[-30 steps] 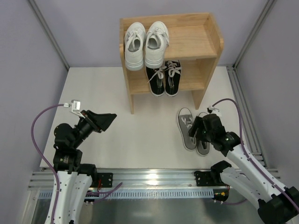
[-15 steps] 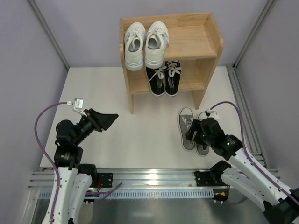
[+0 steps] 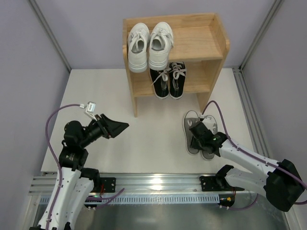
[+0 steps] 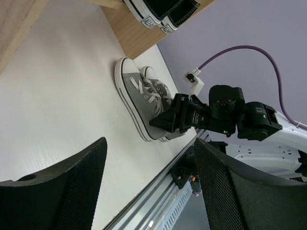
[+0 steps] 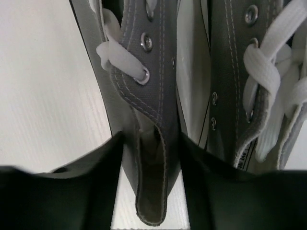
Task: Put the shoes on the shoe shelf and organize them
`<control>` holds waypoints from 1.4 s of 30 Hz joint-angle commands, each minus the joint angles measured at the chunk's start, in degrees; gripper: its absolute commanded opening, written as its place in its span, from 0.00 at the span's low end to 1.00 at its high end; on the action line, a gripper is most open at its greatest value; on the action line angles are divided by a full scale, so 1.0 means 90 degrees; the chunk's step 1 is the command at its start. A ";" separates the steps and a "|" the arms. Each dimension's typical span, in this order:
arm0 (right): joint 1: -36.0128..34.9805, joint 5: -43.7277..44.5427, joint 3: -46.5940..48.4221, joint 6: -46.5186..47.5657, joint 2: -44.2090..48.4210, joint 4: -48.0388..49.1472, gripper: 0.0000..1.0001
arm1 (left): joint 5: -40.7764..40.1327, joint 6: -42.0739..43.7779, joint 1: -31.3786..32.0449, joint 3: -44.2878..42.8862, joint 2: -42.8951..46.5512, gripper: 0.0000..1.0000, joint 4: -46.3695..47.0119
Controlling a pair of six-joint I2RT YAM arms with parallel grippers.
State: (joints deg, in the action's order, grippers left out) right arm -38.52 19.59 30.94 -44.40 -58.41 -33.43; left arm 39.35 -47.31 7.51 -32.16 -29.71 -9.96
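At the left, the left gripper (image 3: 119, 126) was held over the table (image 3: 144, 143), its fingers spread wide with nothing between them. On the shoe shelf (image 3: 216, 36), two pairs were found already placed: the white pair (image 3: 148, 45) at the left of the top tier and the black pair (image 3: 169, 80) on the lower tier. The grey pair (image 4: 141, 96) was seen on the table, in front of the shelf's right side, not yet shelved. The right gripper (image 3: 197, 133) was set astride one grey shoe's heel; whether it was pinched could not be told. Six shoes were counted, two per colour, and one shelf.
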 commanded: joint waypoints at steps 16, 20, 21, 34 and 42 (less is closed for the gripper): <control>-0.0085 -0.1854 -0.0147 0.0725 0.1458 0.1224 0.04 | -0.1568 -0.0515 0.3451 0.0889 -0.2058 1.00 0.2325; -0.0095 -0.2547 -0.0156 0.0744 0.2006 0.1254 0.04 | -0.1853 -0.0631 0.3882 0.0771 -0.3112 1.00 0.3184; -0.0095 -0.2761 -0.0166 0.0763 0.2105 0.1244 0.04 | -0.1814 -0.0787 0.3941 0.0761 -0.3598 1.00 0.3660; -0.0095 -0.3203 -0.0595 0.0266 0.2906 0.1663 0.04 | -0.2605 -0.1843 0.4703 0.0790 -0.5497 1.00 0.5940; -0.0104 -0.2587 -0.1142 -0.0915 0.3199 0.1829 0.04 | -0.3763 -0.2204 0.5288 0.1015 -0.4639 1.00 0.4606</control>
State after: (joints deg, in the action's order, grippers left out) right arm -39.27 -5.43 21.52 -46.02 -31.48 -24.18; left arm 13.52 -65.52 52.45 -23.81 -76.42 36.07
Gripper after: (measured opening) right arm 0.040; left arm 0.996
